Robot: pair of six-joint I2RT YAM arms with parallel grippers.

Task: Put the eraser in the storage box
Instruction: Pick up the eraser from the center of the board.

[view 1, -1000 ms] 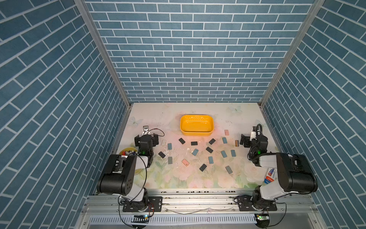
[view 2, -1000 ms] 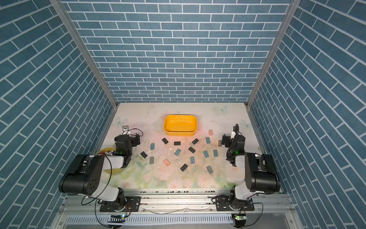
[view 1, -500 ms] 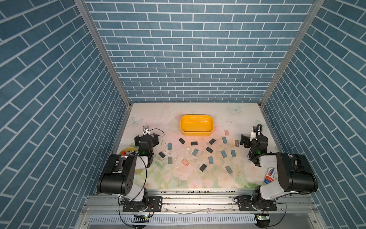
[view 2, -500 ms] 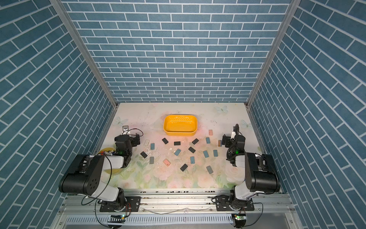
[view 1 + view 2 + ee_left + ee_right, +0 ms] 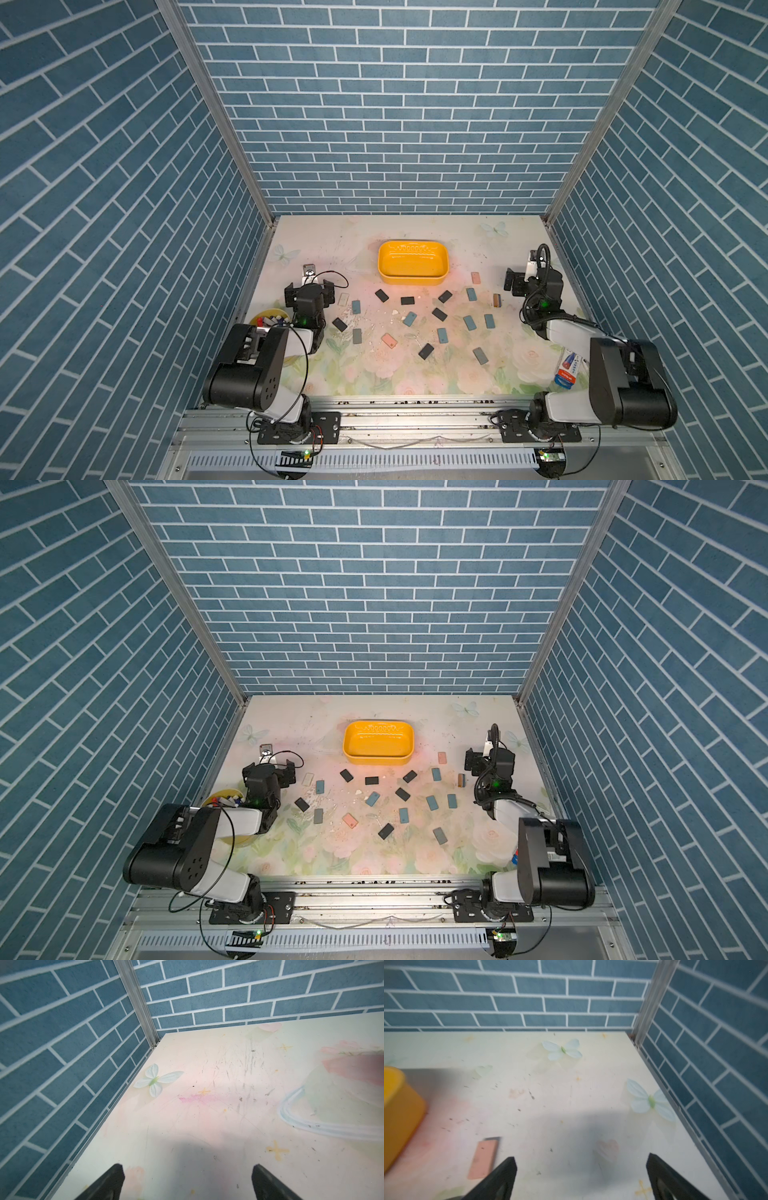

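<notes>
The yellow storage box stands at the middle back of the flowered mat, with nothing in it; one corner shows in the right wrist view. Several erasers, black, blue and pink, lie scattered in front of it. My left gripper hovers open at the left, over bare mat. My right gripper hovers open at the right, just beside a pink eraser. Neither holds anything.
A round yellow cup of pens stands by the left arm's base. A red-and-blue tube lies under the right arm. A small grey camera is mounted on the left gripper. Blue brick walls close in three sides.
</notes>
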